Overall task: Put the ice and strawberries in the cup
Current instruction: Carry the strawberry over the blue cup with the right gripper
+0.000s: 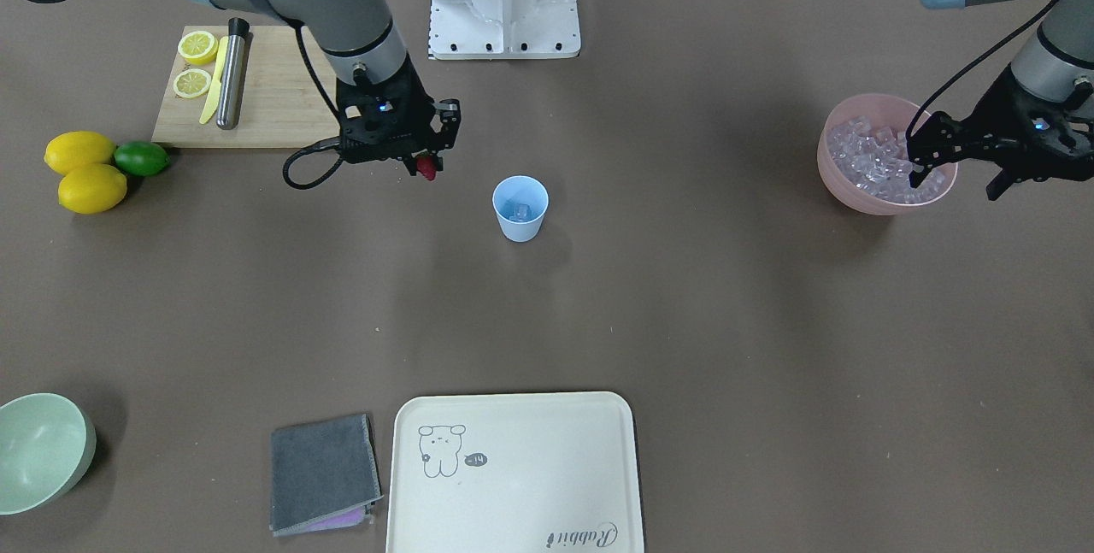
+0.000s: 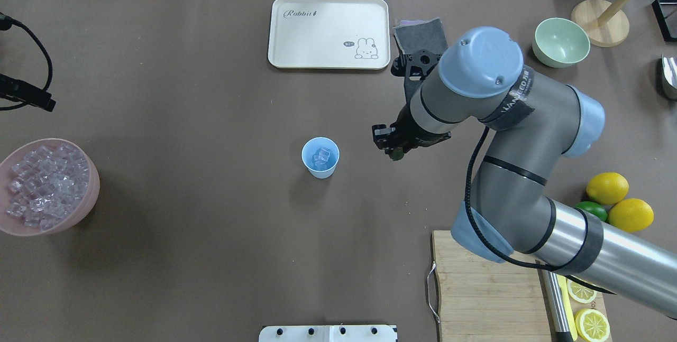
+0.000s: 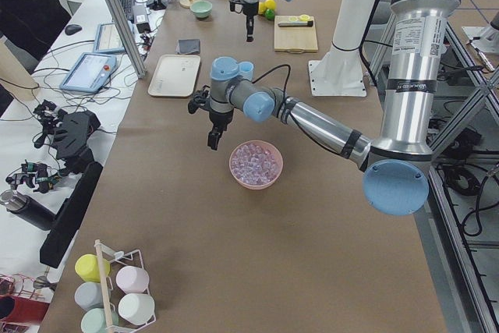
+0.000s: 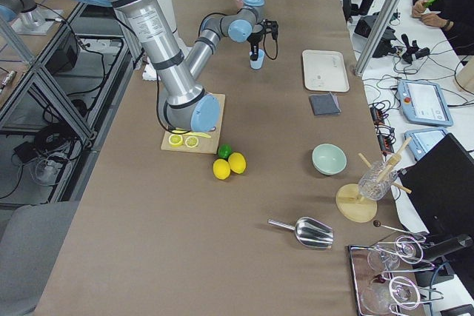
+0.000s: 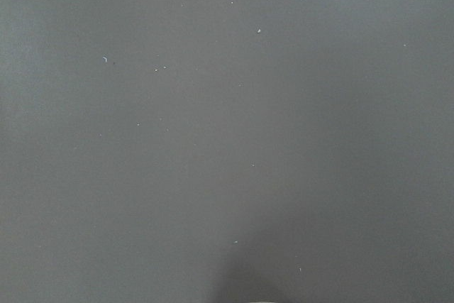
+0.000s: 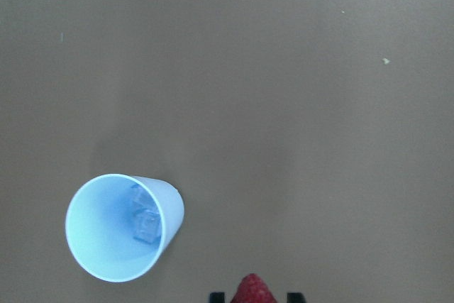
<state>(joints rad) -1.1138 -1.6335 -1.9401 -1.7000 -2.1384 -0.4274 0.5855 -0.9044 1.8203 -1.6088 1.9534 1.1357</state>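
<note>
The light blue cup stands mid-table with a few ice cubes inside; it also shows in the right wrist view. My right gripper is shut on the red strawberry and holds it above the table, a little to the side of the cup. The strawberry's tip shows between the fingers in the right wrist view. My left gripper hovers by the pink bowl of ice, jaws apart and empty. The left wrist view shows only bare table.
A cutting board with lemon halves, a yellow knife and a metal rod lies behind my right gripper. Two lemons and a lime sit beside it. A cream tray, a grey cloth and a pale green bowl lie on the far side.
</note>
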